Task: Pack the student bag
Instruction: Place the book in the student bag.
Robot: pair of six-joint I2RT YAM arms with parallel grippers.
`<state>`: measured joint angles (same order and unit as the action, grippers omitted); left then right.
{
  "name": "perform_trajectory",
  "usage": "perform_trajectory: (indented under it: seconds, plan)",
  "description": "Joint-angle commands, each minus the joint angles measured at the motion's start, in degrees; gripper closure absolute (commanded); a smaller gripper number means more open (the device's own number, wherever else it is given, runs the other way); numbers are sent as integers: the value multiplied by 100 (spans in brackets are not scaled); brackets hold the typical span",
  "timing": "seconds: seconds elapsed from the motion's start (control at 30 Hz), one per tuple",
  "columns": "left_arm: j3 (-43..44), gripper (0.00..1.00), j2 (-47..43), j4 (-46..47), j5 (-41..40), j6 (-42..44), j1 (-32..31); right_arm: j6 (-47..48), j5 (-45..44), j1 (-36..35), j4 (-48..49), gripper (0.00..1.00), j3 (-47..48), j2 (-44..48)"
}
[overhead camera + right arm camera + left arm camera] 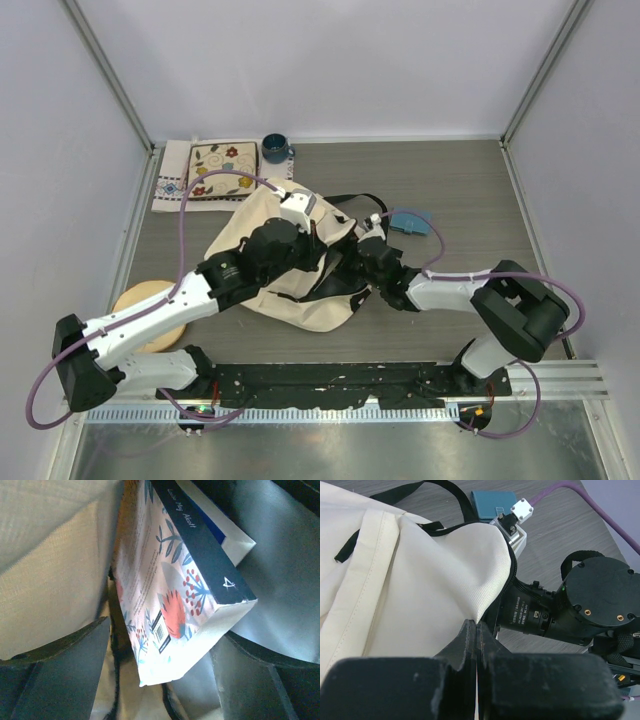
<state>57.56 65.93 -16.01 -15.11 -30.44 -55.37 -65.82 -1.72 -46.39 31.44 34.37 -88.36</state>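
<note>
the soft cream fabric student bag point(262, 212) slumps mid-table, limp and light, and is best held by its stitched zipper rim. the left gripper point(476, 627) is clamped on that rim. the right gripper point(160, 645) straddles a floral paperback book point(170, 580) inside; its jaws are open.

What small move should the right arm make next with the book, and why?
Probably leave the book in the student bag and draw back out. The right wrist view shows it between the fingers of the right gripper, already among fabric walls, while the left gripper pinches the bag's rim, holding the mouth up. The right grip is open.
</note>
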Motion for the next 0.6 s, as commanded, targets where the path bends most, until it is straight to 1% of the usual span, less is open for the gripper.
perform_trajectory:
  seconds: [0.0, 0.07, 0.17, 0.3, 0.43, 0.57]
  plan:
    - [45, 100, -19, 731, 158, -103, -17, 623, 57, -28, -420, 16, 26, 398]
    - [27, 100, -19, 766, 167, -94, -17, 650, 5, -28, -568, 16, -27, 503]
    - [45, 100, -36, 740, 158, -77, -17, 834, -311, -28, -1227, 15, 26, 775]
    - [1, 100, -98, 705, 123, -68, -17, 1063, -409, -10, -1614, 14, 8, 1109]
    - [-52, 100, -116, 757, 140, -120, -17, 967, -128, -10, -1457, 14, -36, 1066]
    - [-43, 100, -107, 749, 193, -138, -17, 808, 92, -10, -1325, 16, 8, 829]
